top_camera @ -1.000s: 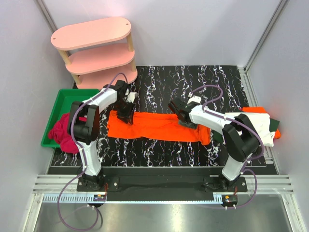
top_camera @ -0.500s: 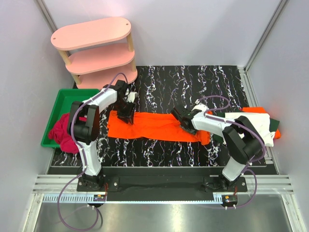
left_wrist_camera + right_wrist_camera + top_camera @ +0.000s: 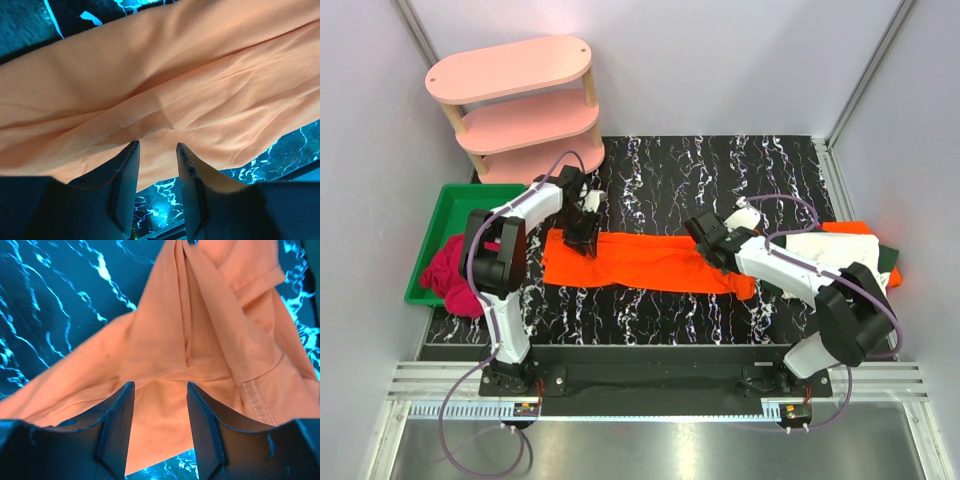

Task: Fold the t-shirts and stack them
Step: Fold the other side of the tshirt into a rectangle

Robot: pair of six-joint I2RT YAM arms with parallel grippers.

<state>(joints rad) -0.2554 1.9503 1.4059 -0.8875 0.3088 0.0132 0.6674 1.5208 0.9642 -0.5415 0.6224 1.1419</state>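
A bright orange t-shirt [image 3: 640, 262] lies flat as a long folded strip across the middle of the black marbled table. My left gripper [image 3: 582, 238] is at the strip's far left end, open, with its fingertips down at the cloth's edge [image 3: 157, 145] and nothing between them. My right gripper [image 3: 710, 245] is over the strip's right part, open above a sleeve seam [image 3: 160, 385]. The orange cloth fills both wrist views [image 3: 165, 75] [image 3: 165, 340]. At the right edge a white shirt [image 3: 835, 255] lies on a dark green one [image 3: 890, 262] and an orange one [image 3: 850, 228].
A pink three-tier shelf [image 3: 515, 100] stands at the back left. A green bin [image 3: 460, 215] sits at the left edge with a crimson cloth [image 3: 450, 275] hanging over its front. White walls close in on three sides.
My right gripper has shifted a little to the right along the orange strip and its arm has swung out to the right. The left arm has not moved.
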